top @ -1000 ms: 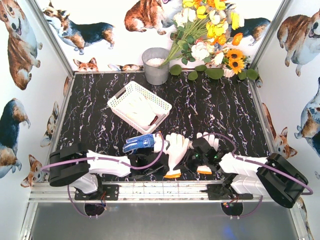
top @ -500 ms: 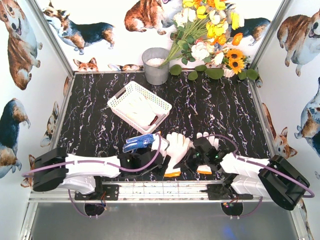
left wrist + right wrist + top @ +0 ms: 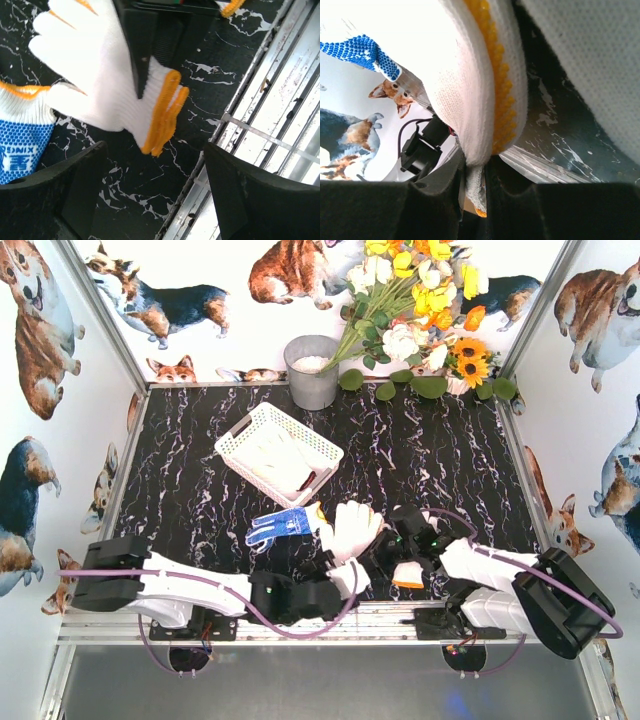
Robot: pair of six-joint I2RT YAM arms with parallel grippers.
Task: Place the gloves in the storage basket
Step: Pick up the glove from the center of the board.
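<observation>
A white glove [image 3: 355, 528] with an orange cuff hangs off the table at the front middle, and my right gripper [image 3: 384, 550] is shut on it. In the right wrist view its fabric [image 3: 475, 90] is pinched between the right gripper's [image 3: 476, 192] fingers. My left gripper [image 3: 155, 200] is open just below this glove's cuff [image 3: 162, 115], holding nothing; from above the left gripper [image 3: 338, 570] is by the near rail. A blue-dotted glove [image 3: 280, 527] lies just left of it. Another glove [image 3: 409, 576] lies under the right arm. The storage basket [image 3: 237, 435] stands further back with gloves inside.
A grey metal bucket [image 3: 313, 370] and a bunch of flowers [image 3: 420, 310] stand at the back. The metal rail [image 3: 330, 622] runs along the near edge, right beside my left gripper. Patterned walls close in both sides.
My left gripper has opened wide, risen and turned below the white glove. The white glove's cuff has risen off the table in the right gripper.
</observation>
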